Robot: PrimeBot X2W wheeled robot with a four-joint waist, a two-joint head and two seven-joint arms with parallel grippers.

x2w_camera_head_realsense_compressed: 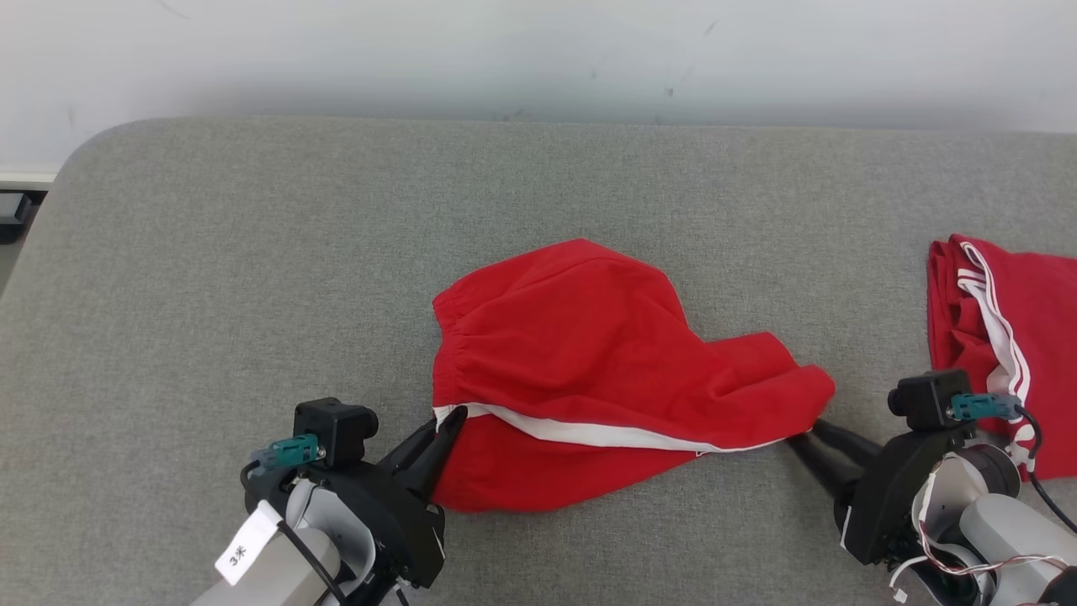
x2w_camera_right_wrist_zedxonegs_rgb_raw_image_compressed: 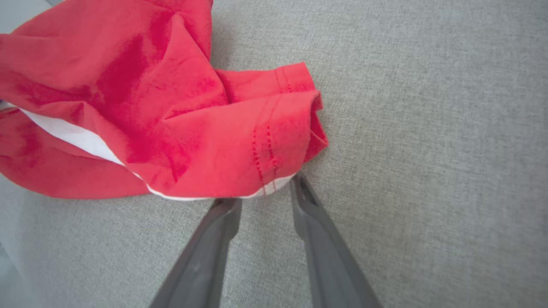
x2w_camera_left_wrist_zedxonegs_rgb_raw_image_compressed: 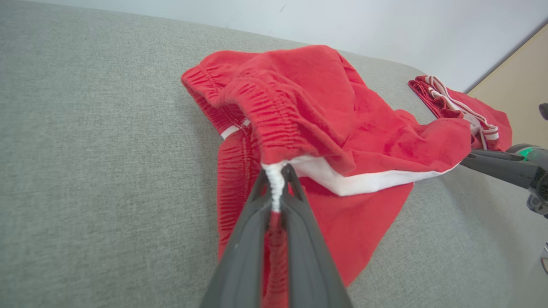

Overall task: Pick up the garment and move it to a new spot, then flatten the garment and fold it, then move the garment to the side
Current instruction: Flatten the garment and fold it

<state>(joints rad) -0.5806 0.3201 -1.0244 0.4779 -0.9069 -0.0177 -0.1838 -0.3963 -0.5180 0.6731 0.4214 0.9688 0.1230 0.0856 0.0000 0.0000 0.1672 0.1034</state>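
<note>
A red garment with a white side stripe is lying rumpled near the middle of a grey, cloth-covered table, its gathered waistband facing the robot's left and one leg trailing out toward the right. The left gripper is reaching in from the near left edge, its jaws pressed together and pinching the waistband just where the white stripe meets it; in the left wrist view the left gripper is showing the bunched white edge squeezed between the two dark fingers, with the garment lifting slightly there into a soft ridge.

At the other end, the right gripper is resting low at the leg's hem, its jaws spread and holding nothing. In the right wrist view the right gripper is sitting with both tips right at the stitched hem of the garment, one tip just under the white edge and the other just beside the corner.

A second red garment with white stripes is lying folded at the table's far right, apart from the first. A pale wall is running behind the table.
</note>
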